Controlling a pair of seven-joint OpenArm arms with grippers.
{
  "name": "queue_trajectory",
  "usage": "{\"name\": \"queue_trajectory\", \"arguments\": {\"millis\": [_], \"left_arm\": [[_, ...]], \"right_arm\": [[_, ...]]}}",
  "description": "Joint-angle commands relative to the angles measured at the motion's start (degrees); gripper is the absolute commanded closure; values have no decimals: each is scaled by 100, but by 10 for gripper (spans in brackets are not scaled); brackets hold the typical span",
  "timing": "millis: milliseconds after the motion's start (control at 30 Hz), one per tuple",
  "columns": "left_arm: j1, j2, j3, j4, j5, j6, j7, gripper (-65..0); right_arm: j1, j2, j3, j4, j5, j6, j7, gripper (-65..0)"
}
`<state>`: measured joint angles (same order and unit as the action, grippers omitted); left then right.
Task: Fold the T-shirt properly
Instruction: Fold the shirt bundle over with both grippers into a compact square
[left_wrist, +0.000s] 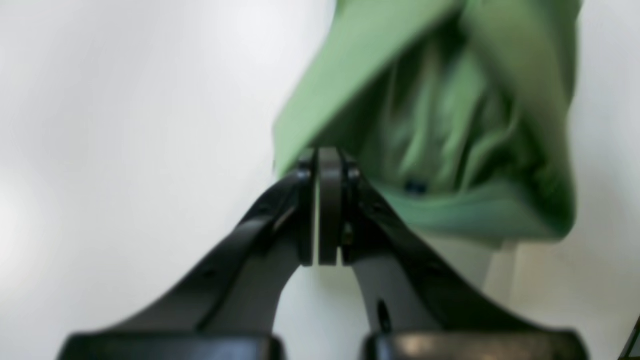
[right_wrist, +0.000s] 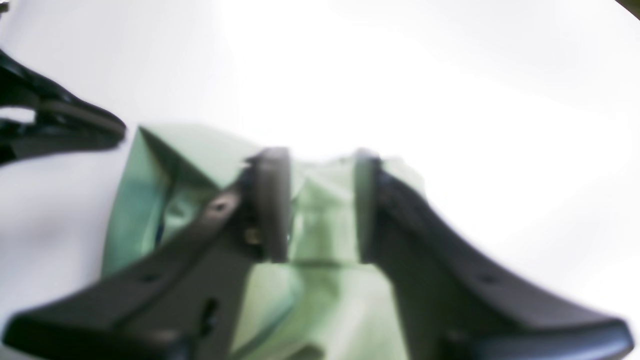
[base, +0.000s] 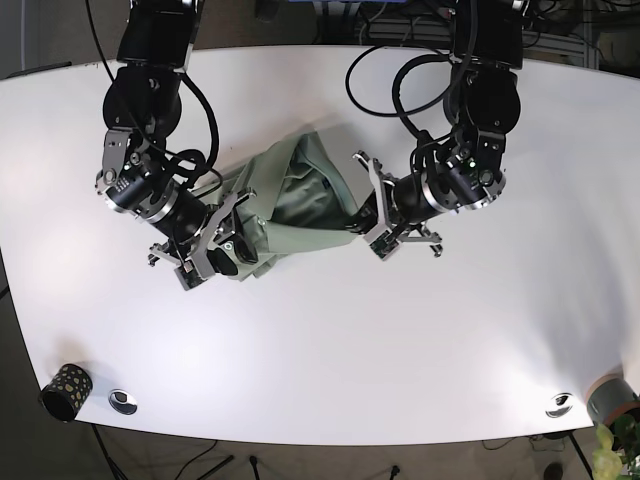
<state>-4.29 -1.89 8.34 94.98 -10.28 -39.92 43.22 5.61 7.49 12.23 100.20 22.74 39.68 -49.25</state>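
The green T-shirt (base: 300, 200) lies bunched and partly folded at the middle of the white table (base: 330, 340). My right gripper (base: 225, 245) is at its lower left end. In the right wrist view it (right_wrist: 320, 165) is open, its fingers (right_wrist: 272, 200) straddling the cloth (right_wrist: 320, 300). My left gripper (base: 360, 208) is at the shirt's right edge. In the left wrist view it (left_wrist: 325, 160) is shut, its tips against the folded edge of the shirt (left_wrist: 450, 125). No cloth shows between its fingers. It also shows in the right wrist view (right_wrist: 117, 132), just beside a shirt corner.
A black dotted cup (base: 65, 390) and a small metal disc (base: 122, 401) sit at the table's front left corner. Another disc (base: 558, 404) and a grey pot with a plant (base: 612, 402) are at the front right.
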Motion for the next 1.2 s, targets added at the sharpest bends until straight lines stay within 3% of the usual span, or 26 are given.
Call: {"name": "queue_trajectory", "arguments": {"millis": [0,200,333,533,667,867,1167], "left_arm": [[-181,281,138,-78,-31,-8,-72,0],[-375,756,498,-702,523,-8,-72,0],[-349,818,551,-1063,593,-8,-80,0],[-331,466,454,-1573,576,-8,-116,0],[-366,185,252,-1977,576,-8,-415,0],[-630,-35,208,-1951,567,-8,-467,0],[-612,0,199,-852,576,-8,-458,0]], "right_arm": [[288,135,83,-398,77,32,130,-133],[833,214,127,-1629,16,32,253,-98],[982,249,91,-2561,16,32,895,-98],[1097,434,74,-3633,16,32,1668,-100],[1114,513,74,-3897,16,32,1985,-100],[1097,566,118,-3150,77,32,1519,-98],[367,487,399,-574,86,32,-257,-95]]}}
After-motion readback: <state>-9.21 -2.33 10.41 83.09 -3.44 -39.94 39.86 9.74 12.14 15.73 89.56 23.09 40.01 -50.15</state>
